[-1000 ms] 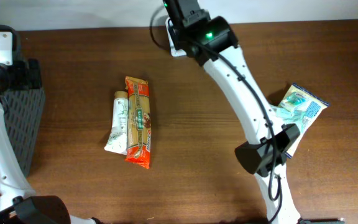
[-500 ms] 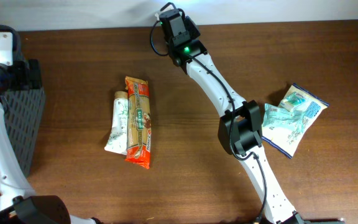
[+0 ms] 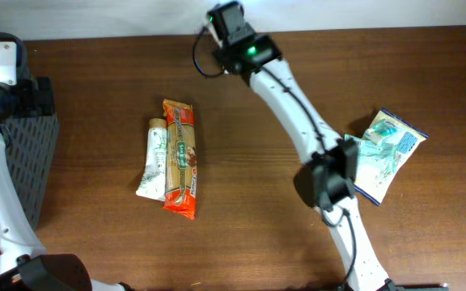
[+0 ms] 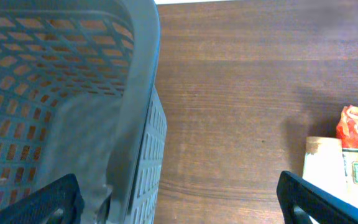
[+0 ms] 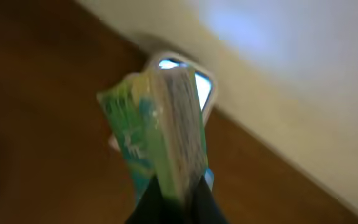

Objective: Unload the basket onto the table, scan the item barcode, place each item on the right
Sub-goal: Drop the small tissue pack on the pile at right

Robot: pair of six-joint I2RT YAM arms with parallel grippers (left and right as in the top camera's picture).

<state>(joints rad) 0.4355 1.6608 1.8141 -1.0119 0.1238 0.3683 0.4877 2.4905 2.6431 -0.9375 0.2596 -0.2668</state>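
Over the last second the right arm's elbow swung and its right fingers [image 5: 146, 210], clamped on the green packet [image 5: 160, 134], reached the far counter [image 3: 95, 89] edge, presenting it to the lit scanner [image 5: 188, 70]. Scanning looked imminent. The left fingers [image 4: 55, 199] gaped wide over the basket [image 4: 135, 124].

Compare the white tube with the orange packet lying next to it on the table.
The white tube is pale with green print; the orange packet is orange-red with a beige middle panel. The tube is shorter; the packet reaches past it at both ends. The tube widens from its cap to a flat near end; the packet keeps an even width. Both lie flat, side by side.
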